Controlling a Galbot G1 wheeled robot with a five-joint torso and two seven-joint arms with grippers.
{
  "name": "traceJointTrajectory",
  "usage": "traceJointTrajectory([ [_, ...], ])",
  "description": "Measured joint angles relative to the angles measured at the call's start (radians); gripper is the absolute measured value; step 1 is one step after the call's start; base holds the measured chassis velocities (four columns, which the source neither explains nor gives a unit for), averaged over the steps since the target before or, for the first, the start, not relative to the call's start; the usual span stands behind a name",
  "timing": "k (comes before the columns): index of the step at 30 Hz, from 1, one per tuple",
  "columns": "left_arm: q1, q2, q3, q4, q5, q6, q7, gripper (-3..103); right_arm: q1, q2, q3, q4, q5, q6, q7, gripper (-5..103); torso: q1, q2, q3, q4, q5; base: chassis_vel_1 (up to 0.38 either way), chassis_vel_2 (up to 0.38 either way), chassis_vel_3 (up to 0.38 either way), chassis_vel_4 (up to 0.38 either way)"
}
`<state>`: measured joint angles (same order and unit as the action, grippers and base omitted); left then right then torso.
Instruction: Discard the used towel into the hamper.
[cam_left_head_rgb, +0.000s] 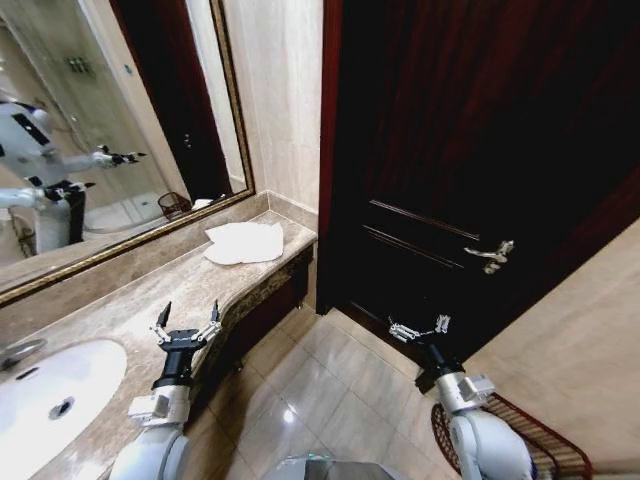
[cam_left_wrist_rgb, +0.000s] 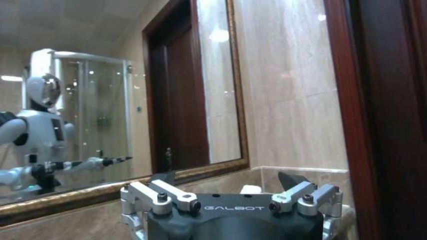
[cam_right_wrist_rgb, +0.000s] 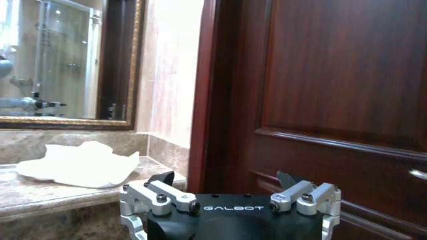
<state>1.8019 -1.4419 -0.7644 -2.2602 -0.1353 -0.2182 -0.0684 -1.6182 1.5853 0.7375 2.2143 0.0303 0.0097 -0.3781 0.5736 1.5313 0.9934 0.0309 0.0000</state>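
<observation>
Standing: nothing of the task done, judged from how things lie; every step outstanding.
Towel (cam_left_head_rgb: 244, 243): lying crumpled on the far end of the desk (cam_left_head_rgb: 120, 305), beside the wall corner and just under the mirror (cam_left_head_rgb: 110, 130); untouched by either gripper.
Hamper (cam_left_head_rgb: 540, 445): on the floor at the lower right, close against the right arm's base; no towel seen inside as far as visible.
Left gripper (cam_left_head_rgb: 186, 320): held above the desk edge, between sink (cam_left_head_rgb: 50, 390) and towel, well short of the towel; fingers spread wide, nothing between them.
Right gripper (cam_left_head_rgb: 418, 327): held out over the floor in front of the door (cam_left_head_rgb: 480, 150), apart from both towel and hamper; fingers spread wide, empty.
Right wrist view: towel (cam_right_wrist_rgb: 80, 165) seen ahead on the desk, confirmed clear of the gripper (cam_right_wrist_rgb: 227, 179).
Left wrist view: gripper (cam_left_wrist_rgb: 230, 180) open, pointed toward mirror and wall.
Remaining, as judged: reaching the towel, gripping it, lifting it off the desk, carrying it across to the hamper, releasing it inside.
Progress: at the start; approach not completed.
</observation>
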Motion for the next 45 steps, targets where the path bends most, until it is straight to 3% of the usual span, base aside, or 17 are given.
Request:
traceJointTrajectory([
  [7, 0.009, 0.0, 0.001, -0.002, -0.003, 0.013, 0.0, 100, 0.0, 0.001, 0.001, 0.001, 0.0, 0.0, 0.0, 100, 0.0, 0.0, 0.0, 0.0, 0.0, 0.076, 0.074, 0.078, 0.072],
  [12, 0.01, 0.0, 0.003, -0.01, -0.018, 0.073, -0.013, 100, -0.009, -0.001, 0.002, 0.008, 0.002, -0.003, -0.014, 100, 0.0, 0.0, 0.0, 0.0004, 0.0, 0.092, 0.093, 0.1, 0.094],
  [15, 0.009, 0.0, 0.003, -0.01, -0.019, 0.078, -0.019, 100, -0.01, -0.001, 0.0, 0.012, 0.005, -0.007, -0.018, 100, 0.0, 0.0, 0.0, 0.0003, 0.0, 0.047, 0.068, 0.04, 0.07],
  [29, -0.001, 0.003, -0.003, 0.006, -0.003, 0.038, -0.023, 100, -0.005, -0.005, 0.015, 0.001, 0.009, 0.01, -0.05, 100, 0.0, 0.0, 0.0, -0.0001, 0.0, 0.0, 0.0, 0.0, 0.0],
  [45, -0.005, 0.004, -0.006, 0.019, -0.001, 0.03, -0.023, 100, -0.014, -0.006, 0.014, -0.002, 0.022, 0.019, -0.05, 100, 0.001, 0.0, 0.0, 0.0, 0.0001, -0.109, 0.113, 0.118, -0.112],
])
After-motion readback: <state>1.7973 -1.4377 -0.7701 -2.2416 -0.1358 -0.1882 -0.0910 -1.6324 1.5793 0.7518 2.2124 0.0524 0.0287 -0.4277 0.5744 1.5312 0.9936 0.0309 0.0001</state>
